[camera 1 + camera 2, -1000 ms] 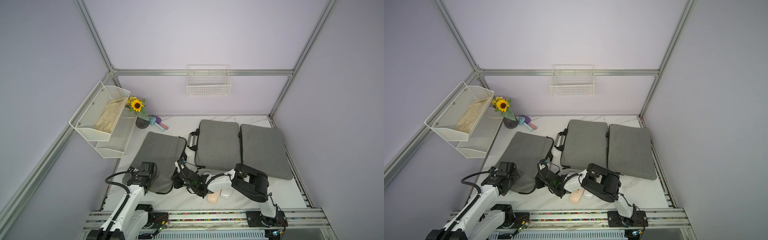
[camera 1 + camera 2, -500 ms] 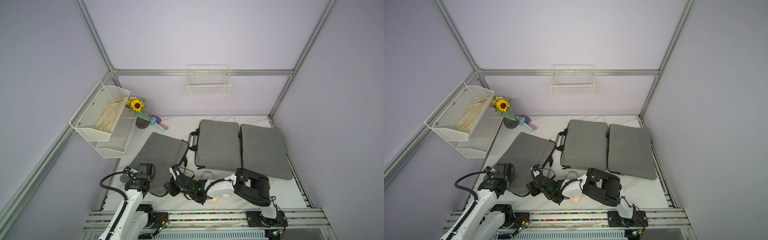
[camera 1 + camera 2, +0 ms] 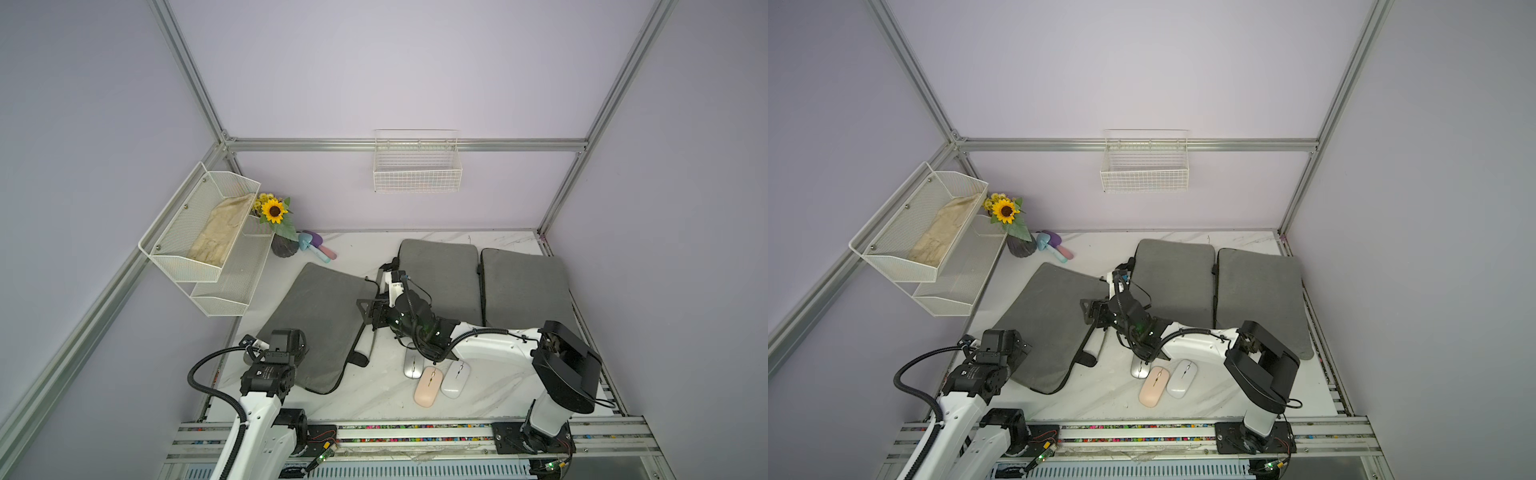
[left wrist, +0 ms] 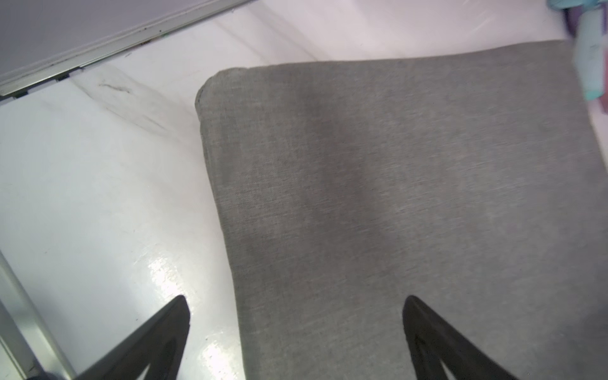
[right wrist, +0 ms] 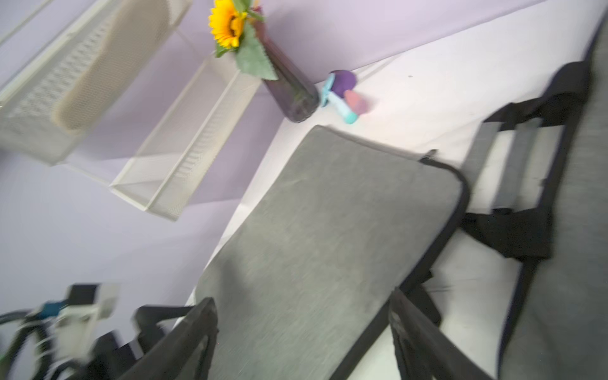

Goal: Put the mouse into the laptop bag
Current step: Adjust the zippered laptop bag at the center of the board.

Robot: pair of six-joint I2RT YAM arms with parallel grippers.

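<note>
Mice show only in both top views: 3 lie on the table (image 3: 374, 399) near its front edge, silver mouse (image 3: 412, 368), pink mouse (image 3: 428, 387) and white mouse (image 3: 456, 379), all outside the laptop bag (image 3: 320, 320). Wrist views show the claws: left gripper (image 4: 295, 297) gapes wide over the bag's edge, empty; right gripper (image 5: 302, 296) gapes above the bag, holding nothing.

My left gripper (image 4: 296, 297) points down at the near left, jaws spread wide, nothing between them. My right arm (image 3: 498, 338) stretches low across toward my left, elbow folded, and my right gripper (image 5: 302, 297) stands parted too
</note>
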